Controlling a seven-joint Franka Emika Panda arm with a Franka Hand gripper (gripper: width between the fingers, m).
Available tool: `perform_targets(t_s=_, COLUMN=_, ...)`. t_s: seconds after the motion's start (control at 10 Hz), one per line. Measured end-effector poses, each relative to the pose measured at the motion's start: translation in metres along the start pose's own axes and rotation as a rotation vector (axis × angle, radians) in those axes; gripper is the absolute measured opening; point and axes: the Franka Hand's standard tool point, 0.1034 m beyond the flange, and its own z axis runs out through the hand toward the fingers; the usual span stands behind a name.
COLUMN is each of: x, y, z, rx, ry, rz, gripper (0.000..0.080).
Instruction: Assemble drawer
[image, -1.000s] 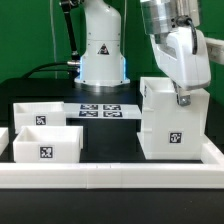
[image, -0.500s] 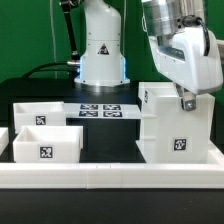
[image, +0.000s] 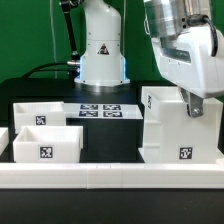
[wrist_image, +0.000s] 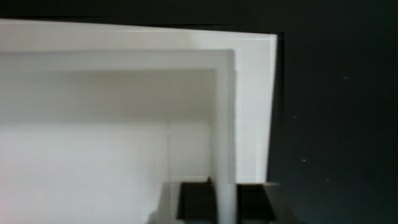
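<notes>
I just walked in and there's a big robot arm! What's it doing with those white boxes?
The robot is building a drawer. Its gripper is pinching the top edge of one wall of the tall white housing. In the wrist view, that thin wall sits squeezed between the two dark fingers. The front tray and the back tray sit off to the exterior view's left, untouched and not yet inside the housing.

Glossy white arm (image: 182, 50), black-fingered gripper (image: 193, 106)
</notes>
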Motion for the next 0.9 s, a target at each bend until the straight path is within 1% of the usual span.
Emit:
perform_targets(t_s=0.1, x=0.0005, y=-0.0049, z=0.0004, rx=-0.003, ry=-0.003, rz=0.001, gripper=0.0038)
perform_targets(t_s=0.2, x=0.0005, y=-0.0041, z=0.0005, rx=-0.014, ry=-0.007, rz=0.002, gripper=0.0038)
perform_targets(t_s=0.6, x=-0.0001, y=-0.0041, z=0.0009, rx=-0.014, ry=-0.007, rz=-0.004, gripper=0.0038)
perform_targets(t_s=0.8, x=-0.0006, y=-0.004, z=0.0011, rx=-0.014, ry=-0.007, rz=-0.009, gripper=0.0398)
perform_targets(t_s=0.9, x=-0.0009, y=-0.0039, z=0.0012, rx=-0.015, ry=-0.007, rz=-0.014, gripper=0.0398)
